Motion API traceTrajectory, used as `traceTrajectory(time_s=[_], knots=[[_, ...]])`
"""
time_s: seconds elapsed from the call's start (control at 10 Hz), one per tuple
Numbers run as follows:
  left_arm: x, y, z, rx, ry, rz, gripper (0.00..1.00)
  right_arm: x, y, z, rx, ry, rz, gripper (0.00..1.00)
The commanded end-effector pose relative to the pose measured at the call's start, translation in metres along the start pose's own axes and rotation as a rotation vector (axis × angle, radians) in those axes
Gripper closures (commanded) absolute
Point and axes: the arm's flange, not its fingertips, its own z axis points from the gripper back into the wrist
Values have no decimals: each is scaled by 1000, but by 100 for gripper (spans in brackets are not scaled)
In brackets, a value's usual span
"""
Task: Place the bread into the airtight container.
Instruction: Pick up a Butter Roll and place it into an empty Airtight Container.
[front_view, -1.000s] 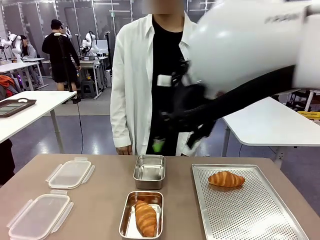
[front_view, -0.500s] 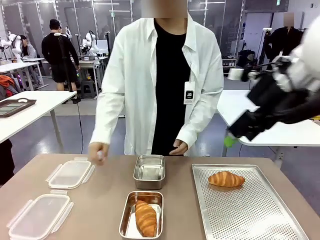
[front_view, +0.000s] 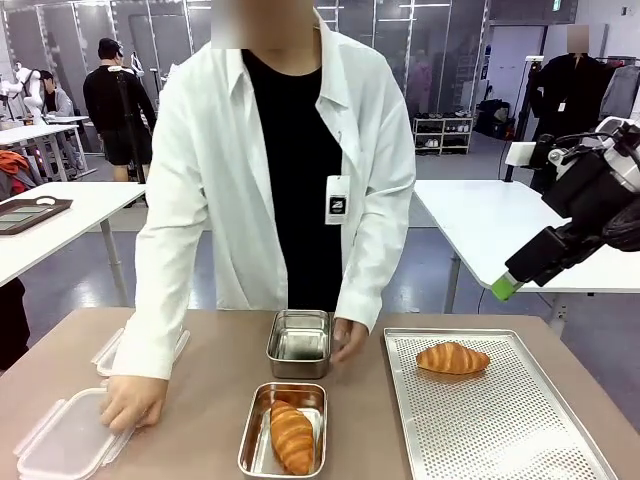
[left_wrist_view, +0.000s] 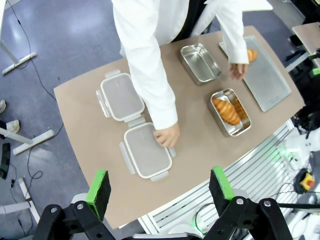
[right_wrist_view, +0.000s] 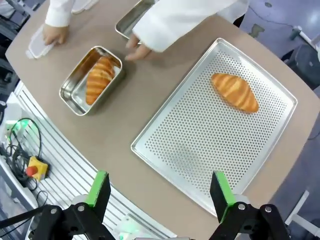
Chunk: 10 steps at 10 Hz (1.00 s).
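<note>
One croissant (front_view: 452, 357) lies at the far end of the perforated tray (front_view: 500, 430). Another croissant (front_view: 292, 435) lies in the near steel container (front_view: 250, 440). The far steel container (front_view: 298, 343) is empty, and the person's hand (front_view: 347, 338) is near its right side. My right gripper (front_view: 508, 285) hangs open in the air, above the tray. From the right wrist view the right gripper (right_wrist_view: 159, 190) looks down on the tray (right_wrist_view: 200, 145) and its croissant (right_wrist_view: 235, 91). High over the table, my left gripper (left_wrist_view: 159, 185) is open and holds nothing.
Two clear plastic lids (left_wrist_view: 121, 97) (left_wrist_view: 146, 151) lie at the table's left side. The person's other hand (front_view: 130, 400) rests on the nearer lid (front_view: 70, 435). The person leans over the far edge. A white table (front_view: 520, 235) stands behind my right arm.
My right arm swung from across the middle out to the right. The person leaned forward, put one hand on the near lid and the other by the empty container.
</note>
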Motion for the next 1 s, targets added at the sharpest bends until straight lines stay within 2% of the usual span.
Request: traceTrajectory(time_s=[0.0, 0.4, 0.6, 0.8, 0.9], knots=[[0, -1, 1, -7, -2, -14, 0, 3, 5, -1, 7, -3, -6, 0], [0, -1, 1, -7, -2, -14, 0, 1, 3, -1, -2, 2, 7, 0], [0, -1, 1, -7, -2, -14, 0, 43, -38, -56, 144, -40, 179, 0], [0, -1, 1, -7, -2, -14, 0, 65, -82, -98, 243, -39, 194, 0], [0, -1, 1, -7, -2, -14, 0, 62, -100, -98, 248, -57, 177, 0]])
